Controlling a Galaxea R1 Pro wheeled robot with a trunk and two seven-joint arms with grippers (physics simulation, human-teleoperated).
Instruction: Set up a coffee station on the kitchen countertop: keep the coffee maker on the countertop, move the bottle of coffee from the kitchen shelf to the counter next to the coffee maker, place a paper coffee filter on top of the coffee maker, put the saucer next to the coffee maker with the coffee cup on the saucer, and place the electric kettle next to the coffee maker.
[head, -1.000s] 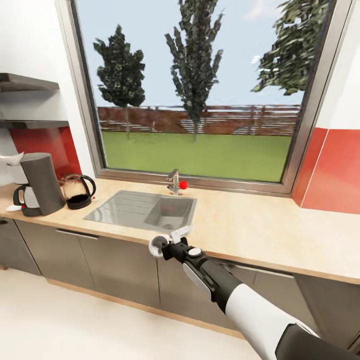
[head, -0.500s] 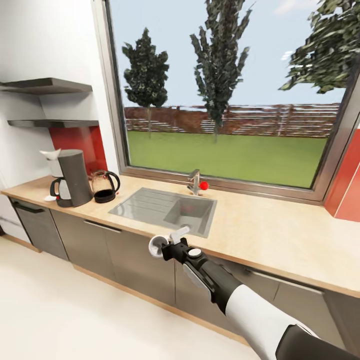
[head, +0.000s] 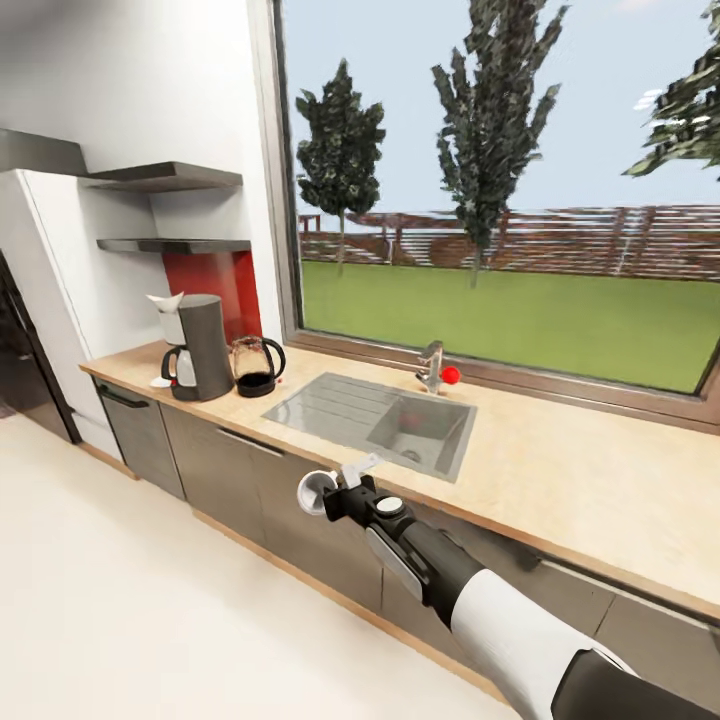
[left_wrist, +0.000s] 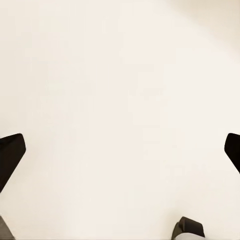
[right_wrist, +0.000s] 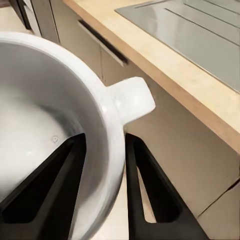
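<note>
The coffee cup (right_wrist: 55, 125) is pinched by its rim between the right fingers (right_wrist: 142, 185), one inside, one outside, short of the worktop (head: 560, 480) edge. The left fingers (left_wrist: 11, 155) are spread wide over bare floor (left_wrist: 120, 100).

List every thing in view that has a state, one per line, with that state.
Tall black drip coffee maker: upright on the beige wood-look countertop.
White paper coffee filter: sits atop the coffee maker.
Clear glass electric kettle: upright beside the coffee maker.
Small flat white saucer: flat on the countertop by the coffee maker, bare.
Tiny white coffee cup: held off the countertop.
Right gripper: shut on the cup's rim.
Left gripper: open, holding nothing.
</note>
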